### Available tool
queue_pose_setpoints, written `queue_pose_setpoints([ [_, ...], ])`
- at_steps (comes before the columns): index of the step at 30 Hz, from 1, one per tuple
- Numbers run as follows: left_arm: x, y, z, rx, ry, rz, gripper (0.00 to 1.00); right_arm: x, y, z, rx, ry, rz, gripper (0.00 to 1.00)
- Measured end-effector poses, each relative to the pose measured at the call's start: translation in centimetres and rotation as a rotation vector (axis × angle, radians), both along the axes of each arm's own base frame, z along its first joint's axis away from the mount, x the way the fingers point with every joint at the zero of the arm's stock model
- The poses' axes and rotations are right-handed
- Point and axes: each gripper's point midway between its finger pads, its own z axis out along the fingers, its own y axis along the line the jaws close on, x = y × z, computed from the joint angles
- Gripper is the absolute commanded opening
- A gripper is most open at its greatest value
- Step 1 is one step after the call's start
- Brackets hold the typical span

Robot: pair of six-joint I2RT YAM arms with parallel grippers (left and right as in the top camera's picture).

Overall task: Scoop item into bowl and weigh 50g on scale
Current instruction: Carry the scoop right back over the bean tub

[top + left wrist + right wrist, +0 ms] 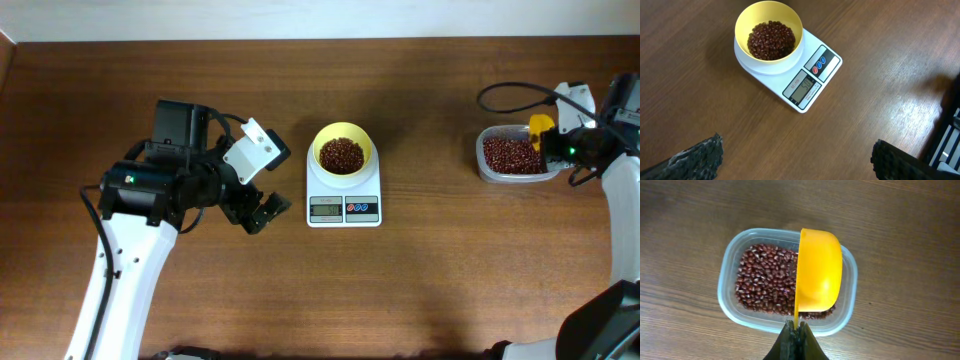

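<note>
Left gripper (pixel 797 147): my fingers (pixel 700 157) are spread wide and hold nothing. It hovers over bare wood just left of the scale (pixel 810 65), about midway between the counter's left and right edges.

The scale stands at mid-counter, nearer the far edge than the near one. The bowl (pixel 742 22) sits squarely on its platform, with the beans (pixel 771 40) heaped inside below the rim. The display (pixel 802 90) is lit, but its figures are too small to read with certainty.

Right gripper (pixel 796 330): my fingers are pinched tight on the thin handle of the yellow scoop (pixel 820 270). The scoop is turned on its side above the right half of the clear tub (pixel 727 287), with the back of its cup towards my wrist camera. The tub holds more beans and rests near the counter's right edge, towards the far right corner.
</note>
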Motion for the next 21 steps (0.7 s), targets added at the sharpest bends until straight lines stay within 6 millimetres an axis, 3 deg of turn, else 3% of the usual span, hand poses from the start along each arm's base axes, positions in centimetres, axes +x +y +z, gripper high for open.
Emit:
queue_pose_setpoints([
  [8, 0.0, 0.0, 0.0, 0.000, 0.000, 0.000, 0.99, -0.5, -1.3, -0.2, -0.080, 0.031, -0.034, 0.04],
  [21, 0.0, 0.0, 0.0, 0.000, 0.000, 0.000, 0.99, 0.1, 3.4, -0.4, -0.114, 0.061, 0.067, 0.04],
])
